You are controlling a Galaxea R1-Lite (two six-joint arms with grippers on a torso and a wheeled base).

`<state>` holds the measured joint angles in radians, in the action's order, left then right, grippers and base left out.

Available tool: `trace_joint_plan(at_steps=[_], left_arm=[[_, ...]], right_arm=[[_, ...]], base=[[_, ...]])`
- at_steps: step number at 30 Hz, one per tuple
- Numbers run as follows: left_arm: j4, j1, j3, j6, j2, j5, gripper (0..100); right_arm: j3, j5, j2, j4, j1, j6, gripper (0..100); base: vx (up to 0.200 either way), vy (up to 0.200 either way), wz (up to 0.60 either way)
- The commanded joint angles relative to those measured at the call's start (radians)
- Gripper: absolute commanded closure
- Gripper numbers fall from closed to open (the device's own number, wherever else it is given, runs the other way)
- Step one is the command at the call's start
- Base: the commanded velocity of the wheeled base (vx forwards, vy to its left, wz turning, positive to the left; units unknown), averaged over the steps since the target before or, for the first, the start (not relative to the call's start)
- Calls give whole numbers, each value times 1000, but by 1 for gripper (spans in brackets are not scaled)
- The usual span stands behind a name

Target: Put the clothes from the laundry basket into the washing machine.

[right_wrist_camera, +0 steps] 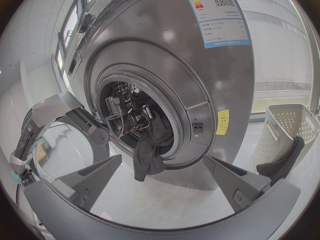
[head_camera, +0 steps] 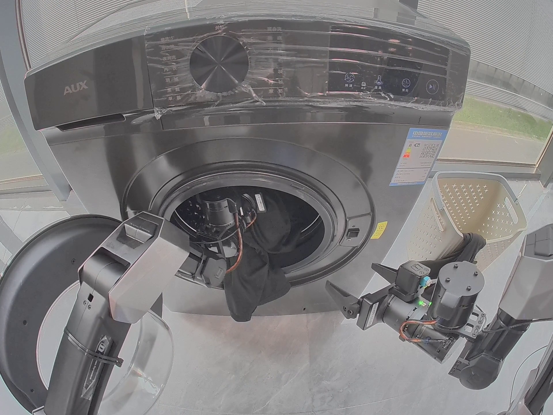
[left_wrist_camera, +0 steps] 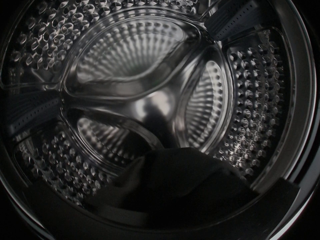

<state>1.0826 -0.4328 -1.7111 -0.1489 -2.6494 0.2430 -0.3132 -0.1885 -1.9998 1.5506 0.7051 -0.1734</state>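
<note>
Drum interior, left wrist view: perforated steel drum (left_wrist_camera: 253,94), black garment (left_wrist_camera: 180,184) heaped at its front lip. Head view adds: that garment hangs half out of grey front-loading washing machine (head_camera: 288,139). Left pincer (head_camera: 253,208) buried in opening, grip cannot be told. Right pincer (head_camera: 364,288) low, level, wide open, empty. Cream perforated laundry basket (head_camera: 478,203) beside machine, dark cloth (head_camera: 461,249) over its rim.

Glossy grey floor (head_camera: 299,364), windows (head_camera: 501,116) behind (daylit).
</note>
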Motion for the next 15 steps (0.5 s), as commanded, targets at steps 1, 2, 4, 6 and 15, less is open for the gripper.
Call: trace_joint_plan(at_steps=[1,2,4,6,15], left_arm=[[-20,-46,82,-35,63,-1,0],[-38,-52,111,-37,85,-2,0],[-84,-70,168,-37,124,-2,0],[-141,-73,223,-34,163,-4,0],[-248,-75,407,20,212,-44,0]], right_arm=[[-6,0,-1,0,-1,0,0],[-7,0,-1,0,-1,0,0],[-6,0,1,0,-1,0,0],[-6,0,1,0,-1,0,0],[-7,0,6,0,2,0,0]], base=[[0,0,0],[0,0,0],[0,0,0],[0,0,0],[0,0,0]])
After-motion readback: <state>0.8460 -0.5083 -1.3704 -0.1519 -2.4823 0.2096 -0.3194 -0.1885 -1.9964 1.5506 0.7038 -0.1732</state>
